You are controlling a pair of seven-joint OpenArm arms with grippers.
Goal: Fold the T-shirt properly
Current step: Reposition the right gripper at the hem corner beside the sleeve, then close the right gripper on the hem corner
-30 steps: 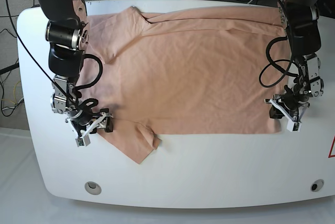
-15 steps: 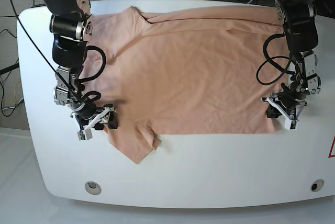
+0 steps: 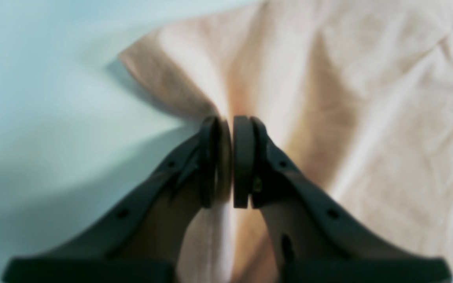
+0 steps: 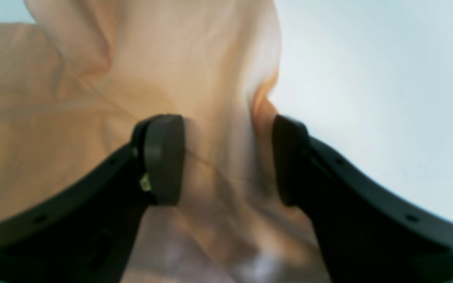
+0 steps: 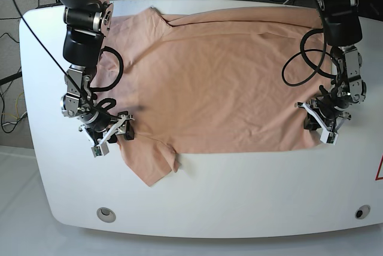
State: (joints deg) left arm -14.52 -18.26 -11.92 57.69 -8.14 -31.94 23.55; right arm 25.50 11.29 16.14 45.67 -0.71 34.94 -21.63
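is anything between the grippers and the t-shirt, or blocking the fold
Nothing visible. The left gripper is shut on the T-shirt edge, the right gripper straddles a fold of cloth, and only the white table surrounds the shirt.

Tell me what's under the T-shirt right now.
The T-shirt lies spread on the white table, which shows bare around its edges. Whatever sits beneath the middle of the cloth is covered. The left gripper pinches one edge; the right gripper straddles another fold.
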